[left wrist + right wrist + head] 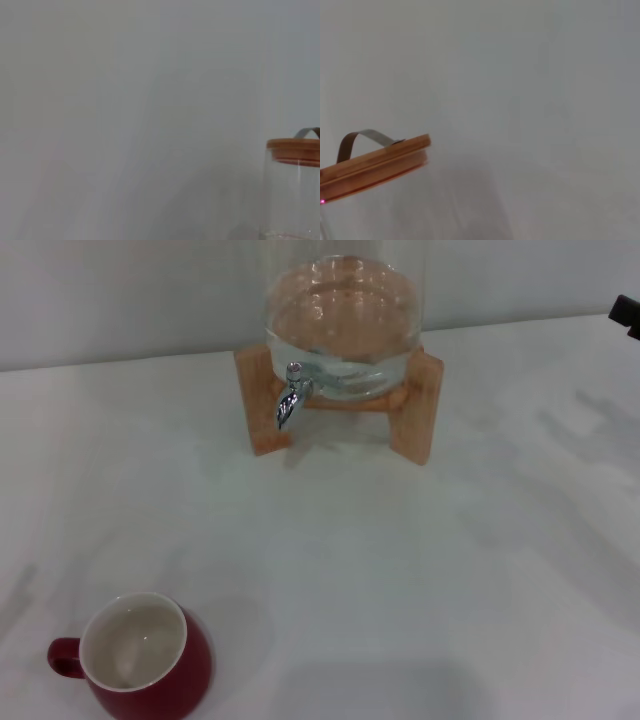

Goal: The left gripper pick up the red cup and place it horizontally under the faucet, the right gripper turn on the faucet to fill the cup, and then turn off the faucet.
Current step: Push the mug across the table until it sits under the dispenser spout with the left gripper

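The red cup (140, 660) stood upright on the white table (400, 570), mouth up, white inside looking empty, loop handle pointing to the robot's left. It sat at the near-left of the head view, well apart from the faucet (291, 398), which hung off the glass jar (345, 320) on its wooden stand (415, 410) at the far centre, spout down over bare table. The cup thus lay toward the robot and to the left of the spout, on the left arm's side. The left gripper wasn't in any view; open or closed, can't tell. Of the right gripper (627, 315) only a black corner showed at the far-right edge, w/ fingers unseen. Both wrist cams caught just the jar's wooden lid (375, 165) vs. a grey wall. Pickup apparently not yet begun.
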`<state>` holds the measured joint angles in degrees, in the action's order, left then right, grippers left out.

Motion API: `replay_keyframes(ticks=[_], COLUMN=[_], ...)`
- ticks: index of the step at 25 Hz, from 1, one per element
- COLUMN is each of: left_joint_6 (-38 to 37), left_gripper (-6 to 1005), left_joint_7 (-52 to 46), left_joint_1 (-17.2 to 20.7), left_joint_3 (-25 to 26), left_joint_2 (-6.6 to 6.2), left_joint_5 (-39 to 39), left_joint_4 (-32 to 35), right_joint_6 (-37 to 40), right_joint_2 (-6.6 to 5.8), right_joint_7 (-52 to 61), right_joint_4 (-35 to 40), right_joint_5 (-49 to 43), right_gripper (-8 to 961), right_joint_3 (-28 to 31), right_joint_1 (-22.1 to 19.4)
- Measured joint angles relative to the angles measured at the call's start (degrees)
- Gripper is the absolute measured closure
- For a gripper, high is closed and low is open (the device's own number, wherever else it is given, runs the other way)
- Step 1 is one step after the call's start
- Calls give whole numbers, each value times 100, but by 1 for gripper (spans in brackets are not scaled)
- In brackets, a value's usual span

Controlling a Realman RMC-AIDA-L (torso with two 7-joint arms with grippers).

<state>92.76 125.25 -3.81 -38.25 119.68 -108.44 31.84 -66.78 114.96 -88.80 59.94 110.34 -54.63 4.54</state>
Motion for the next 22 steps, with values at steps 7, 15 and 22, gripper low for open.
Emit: replay_keyframes(ticks=[7,15,22], left_joint_6=[203,431,657], left_gripper=[144,145,146], left_joint_7=[898,1761,2312], left_joint_1=[137,148,101], left_joint_3=[26,26,2], left_joint_2=[-3,-5,-6], left_joint_5=[-342,-474,-541], left_joint_4=[-816,-1717,-2386], right_joint_6=[7,69,92], right_joint_2=[0,0,0], right_joint_7=[18,32,36], right_joint_4=[0,-33,-63], right_joint_5=[-21,-9,-12], right_gripper=[172,173,173], right_joint_3=[99,136,175], right_joint_1=[52,67,135])
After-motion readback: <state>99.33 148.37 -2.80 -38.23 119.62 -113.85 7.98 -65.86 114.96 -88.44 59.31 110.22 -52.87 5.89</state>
